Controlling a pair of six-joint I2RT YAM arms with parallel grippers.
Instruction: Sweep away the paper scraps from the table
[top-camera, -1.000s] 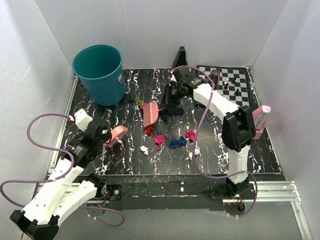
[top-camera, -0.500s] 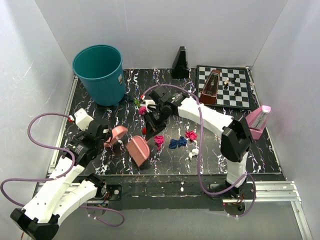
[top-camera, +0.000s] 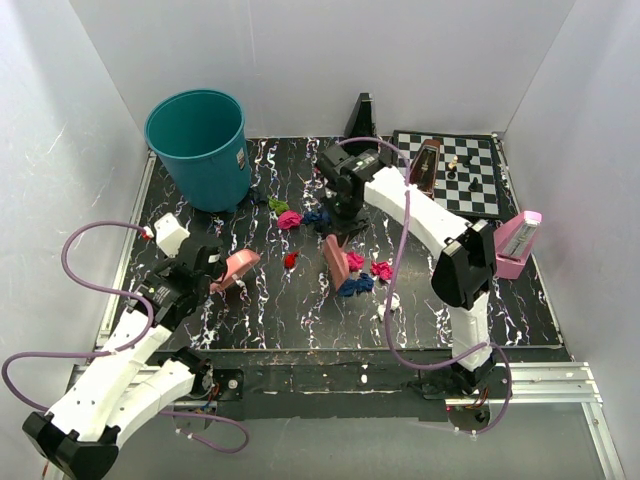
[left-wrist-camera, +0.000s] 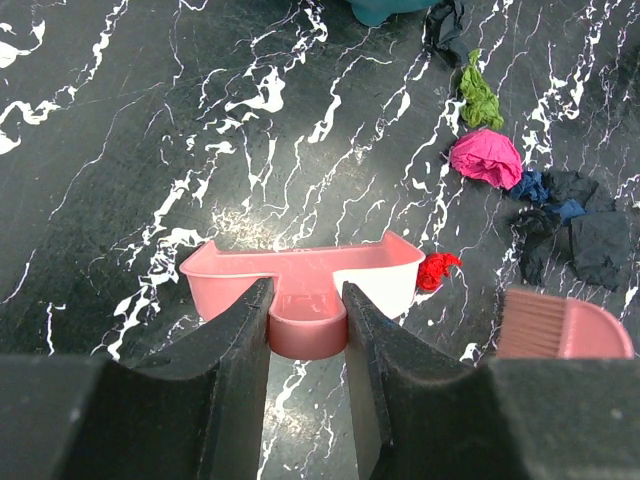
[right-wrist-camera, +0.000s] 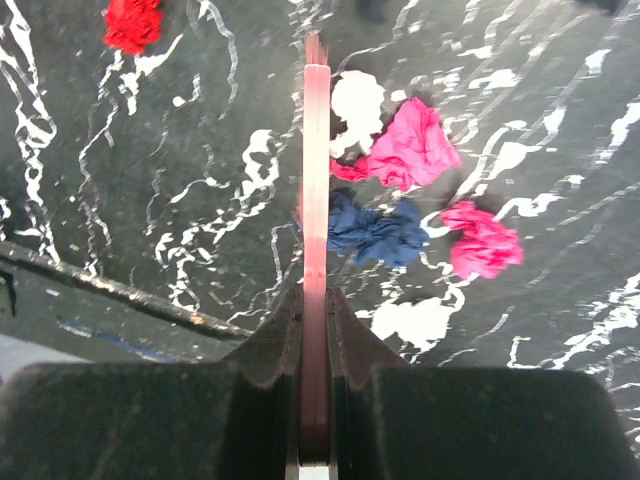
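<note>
The right gripper (right-wrist-camera: 315, 305) was clamped shut on the pink brush (right-wrist-camera: 316, 170), held upright with its bristles down at mid-table; the left gripper (left-wrist-camera: 307, 300) pinched the handle of the pink dustpan (left-wrist-camera: 300, 272), whose mouth faced away from the arm, though whether its lip touched the table (left-wrist-camera: 120, 150) could not be told; the paper scraps (top-camera: 352, 286) lay in two loose groups, one just right of the brush and another nearer the teal bin (top-camera: 200, 140), with a red wad (top-camera: 291, 260) between brush and dustpan; the step in hand looked to be a stroke toward the pan; to do it well the brush would probably need to start on the far side of the wads beside it, keep its bristles pressed to the surface, and go slowly enough that the light paper rolled ahead rather than slipping round the ends, with the pan's lip flat so nothing slid beneath; the right wrist view showed the brush edge-on, with a blue and two magenta wads on one side of it; the left wrist view alone showed the grip on the handle and the red wad just off the pan's right corner; both that view and the overhead view gave the gap between the two tools
</note>
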